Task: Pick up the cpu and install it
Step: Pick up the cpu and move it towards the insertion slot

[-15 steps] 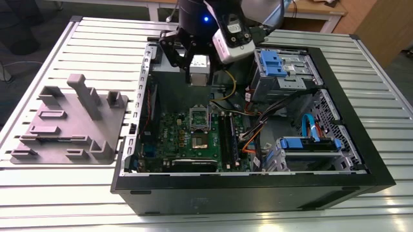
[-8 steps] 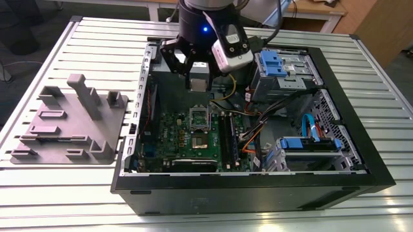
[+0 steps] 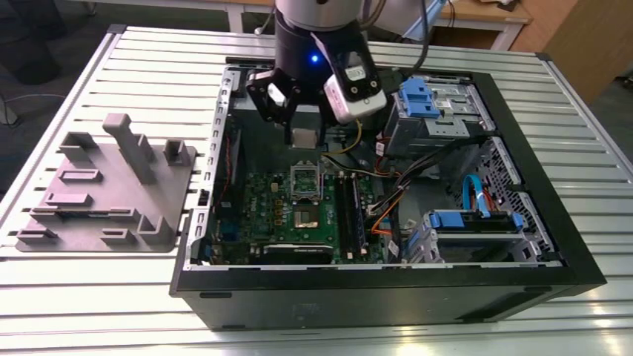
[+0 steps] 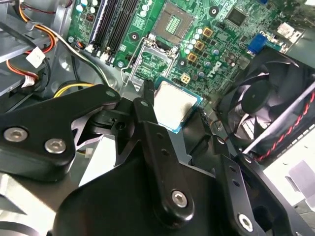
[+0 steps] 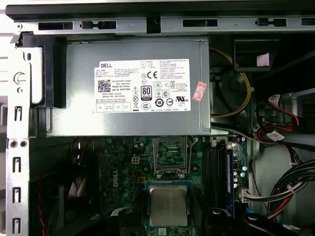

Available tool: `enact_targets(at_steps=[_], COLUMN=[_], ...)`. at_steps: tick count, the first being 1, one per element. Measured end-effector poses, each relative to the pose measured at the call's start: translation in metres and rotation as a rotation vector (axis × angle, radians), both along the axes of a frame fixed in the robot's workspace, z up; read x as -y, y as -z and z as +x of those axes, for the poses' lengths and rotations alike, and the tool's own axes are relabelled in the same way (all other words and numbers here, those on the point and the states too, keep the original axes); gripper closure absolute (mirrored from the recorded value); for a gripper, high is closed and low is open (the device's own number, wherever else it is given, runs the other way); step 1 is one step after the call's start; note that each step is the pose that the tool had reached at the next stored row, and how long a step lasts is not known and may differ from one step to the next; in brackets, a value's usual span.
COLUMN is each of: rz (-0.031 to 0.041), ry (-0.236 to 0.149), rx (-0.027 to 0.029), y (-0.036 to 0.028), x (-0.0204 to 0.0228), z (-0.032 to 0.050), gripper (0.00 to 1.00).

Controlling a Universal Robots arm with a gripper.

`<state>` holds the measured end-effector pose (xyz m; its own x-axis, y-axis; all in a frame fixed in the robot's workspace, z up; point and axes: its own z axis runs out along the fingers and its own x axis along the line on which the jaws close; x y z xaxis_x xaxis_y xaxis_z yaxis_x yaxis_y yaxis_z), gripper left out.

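Observation:
The cpu is a small flat square chip with a pale silver top, and my gripper is shut on it, black fingers pressing its opposite edges. In the exterior view the gripper hangs inside the open computer case with the cpu at its tip, above the motherboard. The metal-framed socket lies just below and toward the case's near side. In the first wrist view the cpu hovers next to the socket, apart from it.
A big grey power supply with a white label sits behind the socket. A black fan, memory slots, loose cables and blue drive bays crowd the case. A grey fixture stands on the slatted table at the exterior view's left.

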<state>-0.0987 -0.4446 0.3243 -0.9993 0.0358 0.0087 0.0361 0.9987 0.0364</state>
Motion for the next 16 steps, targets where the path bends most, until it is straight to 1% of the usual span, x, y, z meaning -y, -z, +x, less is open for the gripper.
enact_targets(at_steps=[9, 16], rz=[0.0000, -0.0006], ry=[0.000, 0.000], rx=[0.0000, -0.0001], y=[0.0113, 0.0198], x=[0.0047, 0.0063], z=[0.0015, 0.0023], gripper=[0.53, 0.53])
